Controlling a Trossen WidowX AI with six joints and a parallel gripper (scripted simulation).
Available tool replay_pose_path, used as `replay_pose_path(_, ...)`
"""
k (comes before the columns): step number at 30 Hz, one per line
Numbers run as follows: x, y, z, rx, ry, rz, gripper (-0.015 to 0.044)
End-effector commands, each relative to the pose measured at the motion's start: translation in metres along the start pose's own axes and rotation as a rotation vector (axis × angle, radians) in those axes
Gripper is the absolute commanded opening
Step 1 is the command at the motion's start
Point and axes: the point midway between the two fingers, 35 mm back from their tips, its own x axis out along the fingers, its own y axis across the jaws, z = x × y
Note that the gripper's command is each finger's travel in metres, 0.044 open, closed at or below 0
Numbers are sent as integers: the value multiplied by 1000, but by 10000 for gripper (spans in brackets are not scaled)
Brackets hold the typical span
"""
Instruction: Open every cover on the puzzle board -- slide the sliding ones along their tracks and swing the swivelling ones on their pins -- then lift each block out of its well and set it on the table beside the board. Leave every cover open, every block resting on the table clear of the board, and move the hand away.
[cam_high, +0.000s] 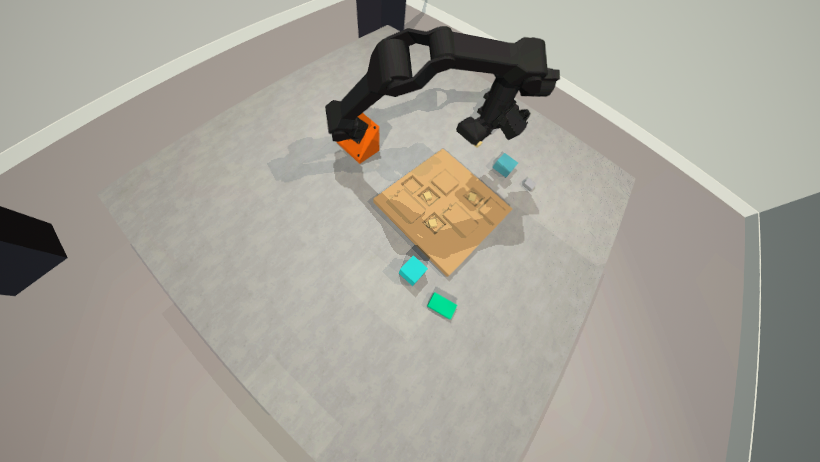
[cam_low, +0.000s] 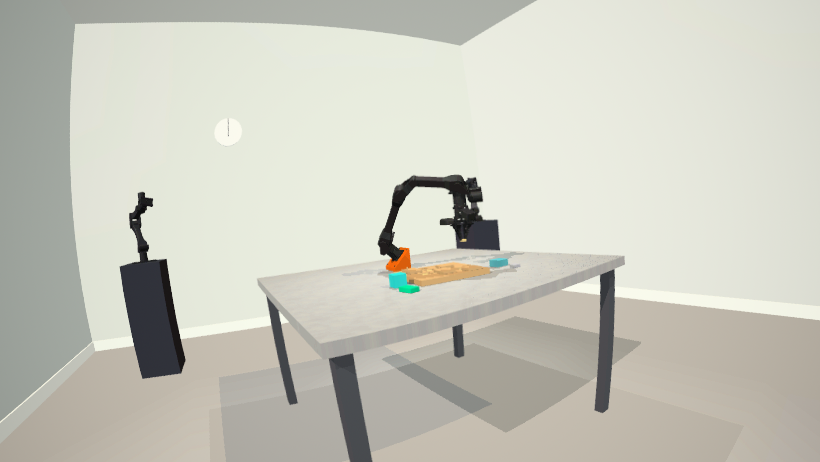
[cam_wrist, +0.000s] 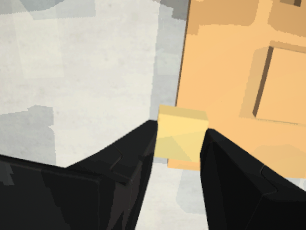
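Observation:
My gripper (cam_high: 477, 141) (cam_low: 461, 234) (cam_wrist: 178, 134) is shut on a small tan block (cam_wrist: 181, 139). It hangs in the air above the table, just past the far edge of the wooden puzzle board (cam_high: 453, 255) (cam_low: 453, 275) (cam_wrist: 220, 49). The covers stand off the wells. One well (cam_high: 411, 184) at the far left is empty.
A cyan block (cam_high: 504, 164) (cam_low: 498, 262) and a small grey block (cam_high: 529, 184) lie on the table right of the board. Another cyan block (cam_high: 412, 270) (cam_low: 397, 280) and a green block (cam_high: 441, 305) (cam_low: 409, 289) lie at its near corner. The arm's orange base (cam_high: 361, 143) stands behind.

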Motion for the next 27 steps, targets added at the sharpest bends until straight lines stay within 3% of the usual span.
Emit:
replay_pose_path(1, 0, 18, -2, 3, -3, 5, 80)
replay_pose_path(14, 13, 66, -10, 4, -3, 4, 80)
replay_pose_path(27, 28, 70, -9, 5, -4, 4, 80)
